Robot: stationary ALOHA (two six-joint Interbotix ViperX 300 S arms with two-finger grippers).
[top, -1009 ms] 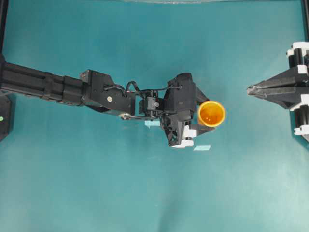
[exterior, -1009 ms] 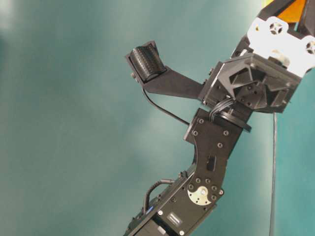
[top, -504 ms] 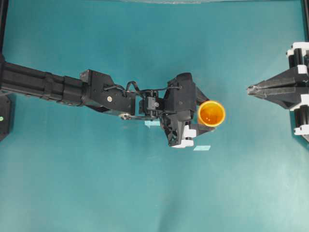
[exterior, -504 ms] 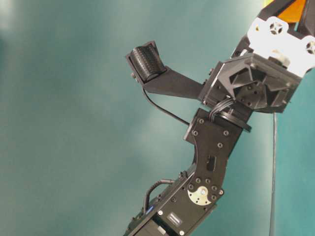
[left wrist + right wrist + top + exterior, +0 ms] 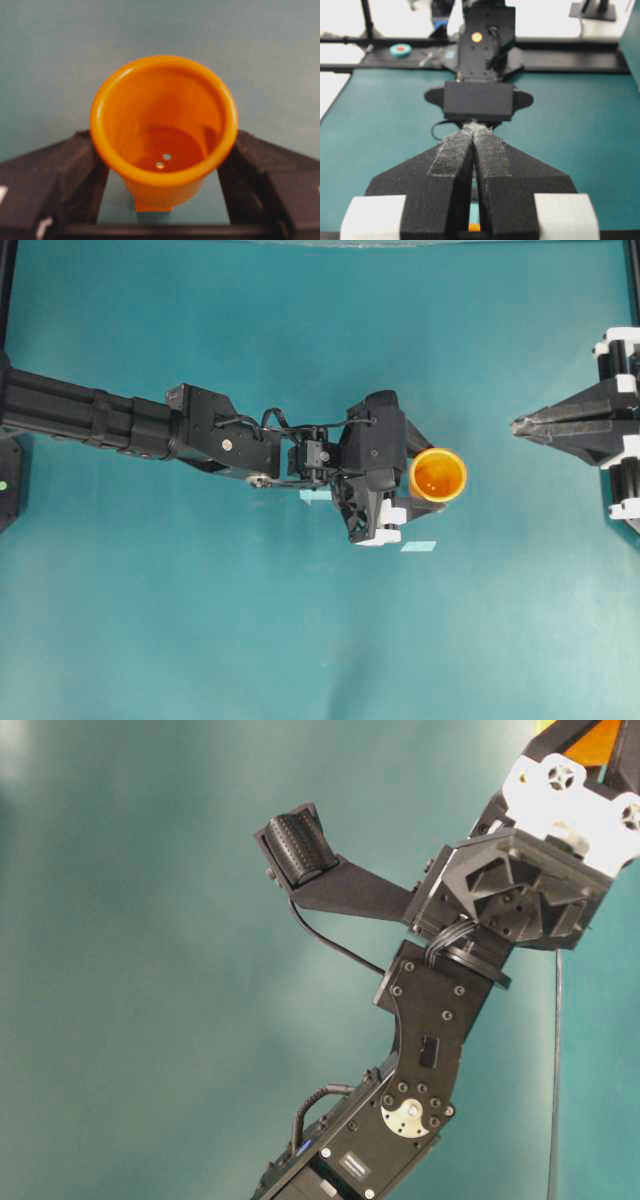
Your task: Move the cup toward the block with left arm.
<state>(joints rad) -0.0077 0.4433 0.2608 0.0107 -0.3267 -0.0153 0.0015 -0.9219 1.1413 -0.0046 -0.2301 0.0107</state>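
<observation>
The cup [image 5: 438,475] stands upright, mouth up, axis vertical, clamped between the left gripper [image 5: 417,478] fingers [image 5: 60,175] above the worktop [image 5: 300,640]. The right gripper [image 5: 516,426] is closed.

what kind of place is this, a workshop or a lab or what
Most likely a robotics lab bench: two black robot arms, the left arm and a right one, face each other over a bare teal table with tape marks, and only a small orange cup and a block as props.
</observation>
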